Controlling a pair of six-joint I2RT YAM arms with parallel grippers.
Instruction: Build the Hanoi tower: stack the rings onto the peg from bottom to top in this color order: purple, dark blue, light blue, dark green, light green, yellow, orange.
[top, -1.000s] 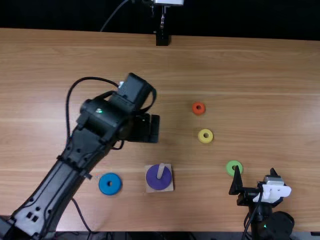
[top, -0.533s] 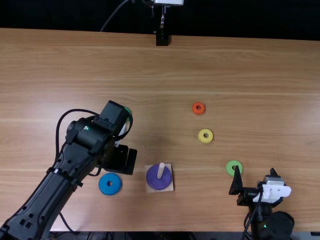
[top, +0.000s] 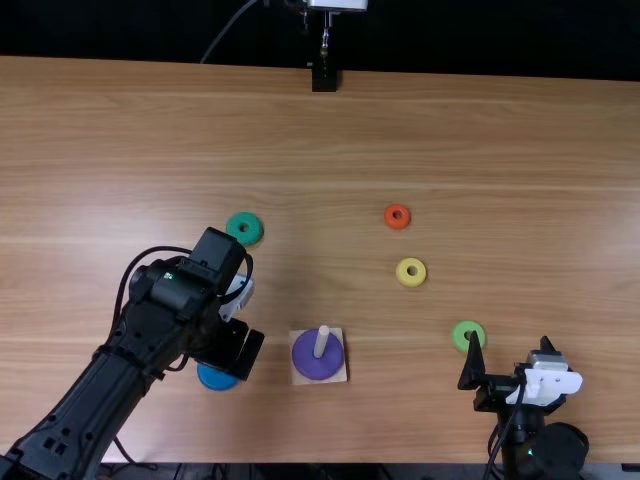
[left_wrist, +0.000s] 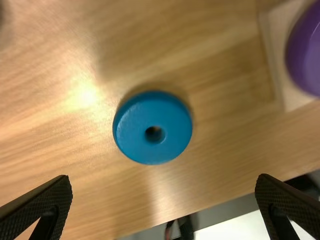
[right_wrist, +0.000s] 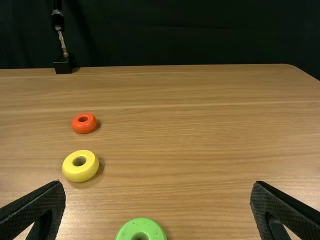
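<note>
Top view: six rings counted, one peg (top: 322, 341), one base (top: 342, 375). Purple ring (top: 312, 364) is seated on the peg. Left gripper (top: 243, 352) is above the blue ring (top: 214, 379); dark green ring (top: 234, 224) lies beyond. Right gripper (top: 510, 340) is beside the light green ring (top: 459, 337); yellow ring (top: 402, 272) and orange ring (top: 389, 217) lie farther off.

Left wrist view: fingers (left_wrist: 45, 204) wide apart, nothing held. Step in hand is judged to be picking the blue ring; next calls for centring, lowering and closing on it.

Right wrist view: fingers (right_wrist: 42, 207) wide apart, nothing held.
</note>
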